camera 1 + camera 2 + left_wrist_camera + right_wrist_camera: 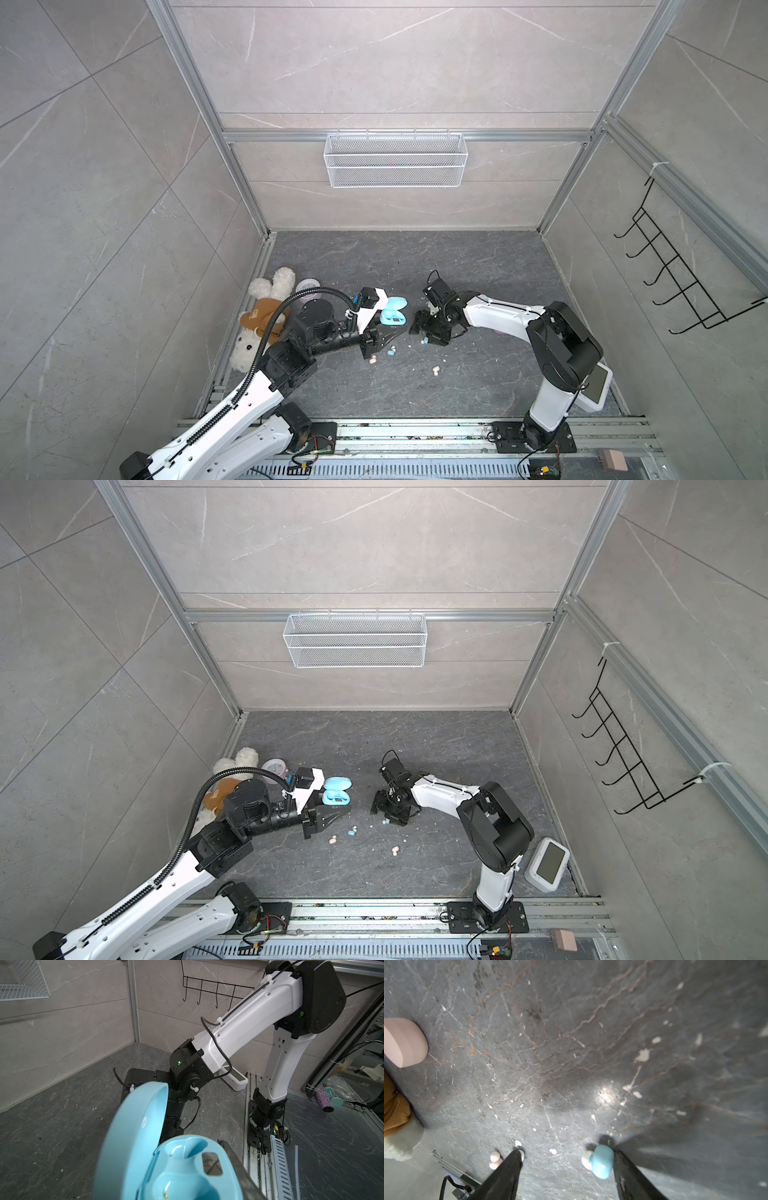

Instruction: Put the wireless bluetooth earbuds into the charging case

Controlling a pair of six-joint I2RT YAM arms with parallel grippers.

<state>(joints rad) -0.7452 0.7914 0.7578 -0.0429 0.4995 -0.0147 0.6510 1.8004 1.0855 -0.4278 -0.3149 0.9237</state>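
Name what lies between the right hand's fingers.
In the right wrist view, a light blue earbud beside one finger; the rest of the gap is mostly floor with white specks.

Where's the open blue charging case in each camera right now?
Both top views: blue charging case left of centre, lid open.
Left wrist: fills the lower foreground.
Right wrist: not in it.
Shared landmark: right arm, white forearm facing the case.
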